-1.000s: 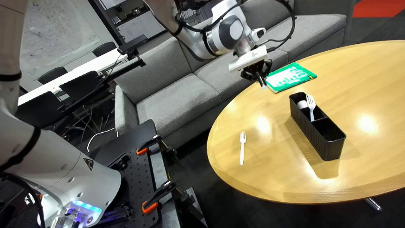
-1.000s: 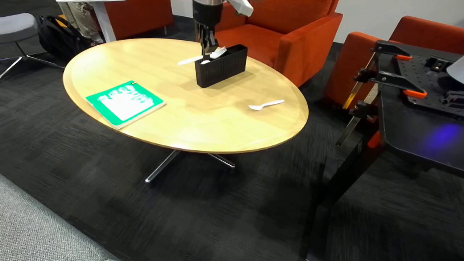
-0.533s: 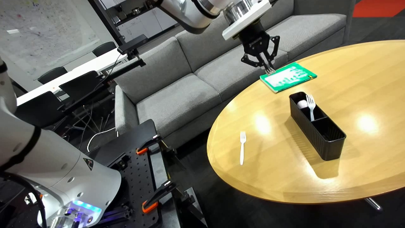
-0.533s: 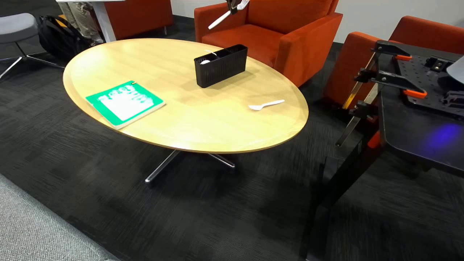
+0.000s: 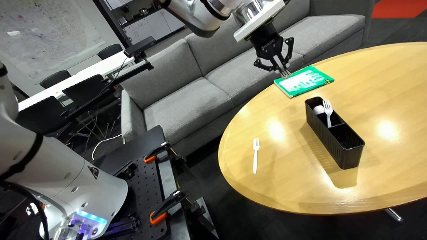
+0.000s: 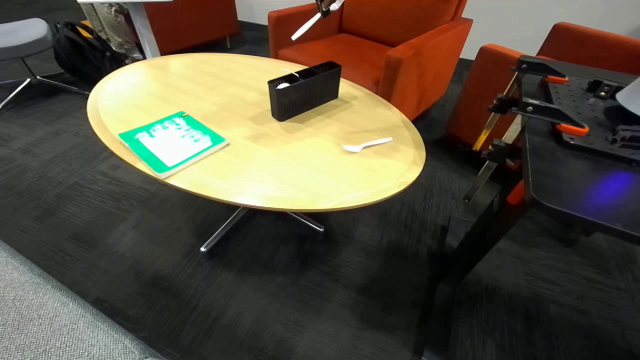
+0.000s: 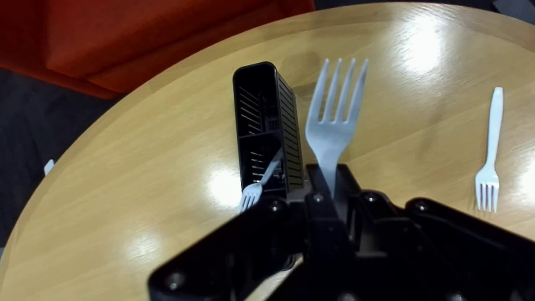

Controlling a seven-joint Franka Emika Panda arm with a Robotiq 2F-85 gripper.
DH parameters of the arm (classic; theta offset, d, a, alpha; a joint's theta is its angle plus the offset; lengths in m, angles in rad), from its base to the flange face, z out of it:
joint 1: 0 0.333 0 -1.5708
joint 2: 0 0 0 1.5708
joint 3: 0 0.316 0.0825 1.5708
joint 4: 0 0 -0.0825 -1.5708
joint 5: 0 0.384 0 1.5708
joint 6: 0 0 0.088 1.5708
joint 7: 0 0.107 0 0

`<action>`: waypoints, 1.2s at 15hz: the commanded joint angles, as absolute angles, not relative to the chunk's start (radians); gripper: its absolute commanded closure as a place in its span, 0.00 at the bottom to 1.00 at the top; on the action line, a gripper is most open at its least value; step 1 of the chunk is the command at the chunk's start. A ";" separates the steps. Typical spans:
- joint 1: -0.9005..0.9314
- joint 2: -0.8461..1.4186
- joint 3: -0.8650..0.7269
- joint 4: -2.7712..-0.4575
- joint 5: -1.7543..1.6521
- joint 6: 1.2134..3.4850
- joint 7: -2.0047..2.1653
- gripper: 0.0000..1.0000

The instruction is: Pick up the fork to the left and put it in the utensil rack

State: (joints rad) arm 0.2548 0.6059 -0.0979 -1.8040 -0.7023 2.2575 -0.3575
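My gripper (image 5: 283,71) is shut on a white plastic fork (image 5: 286,75) and holds it in the air above table height. In an exterior view the held fork's handle (image 6: 306,27) hangs below the gripper (image 6: 324,9). In the wrist view its tines (image 7: 332,125) point away from the fingers (image 7: 334,184). A second white fork (image 5: 255,156) lies loose on the table, also in an exterior view (image 6: 369,144) and the wrist view (image 7: 493,133). The black utensil rack (image 5: 323,138) stands upright on the table, also in an exterior view (image 6: 306,98) and the wrist view (image 7: 291,131).
A third white fork (image 5: 327,108) leans in a rack compartment, beside a rounded white utensil (image 5: 319,109). A green-and-white book (image 5: 306,81) lies at the edge of the oval table (image 5: 287,180). A grey sofa (image 5: 210,100) and an orange armchair (image 6: 345,47) stand close to the table.
Since a second ago my gripper has risen and turned, carrying the held fork up away from the rack. Over the last half second it has barely moved. The loose fork and rack are unmoved.
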 commanded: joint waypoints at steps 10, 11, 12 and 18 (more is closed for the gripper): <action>0.236 0.824 -0.095 -1.713 -1.494 2.115 -0.247 0.97; 0.233 0.845 -0.094 -1.702 -1.550 2.088 -0.252 0.97; 0.233 0.864 -0.093 -1.691 -1.601 2.057 -0.256 0.97; 0.182 0.952 -0.041 -1.643 -1.709 2.006 -0.342 0.97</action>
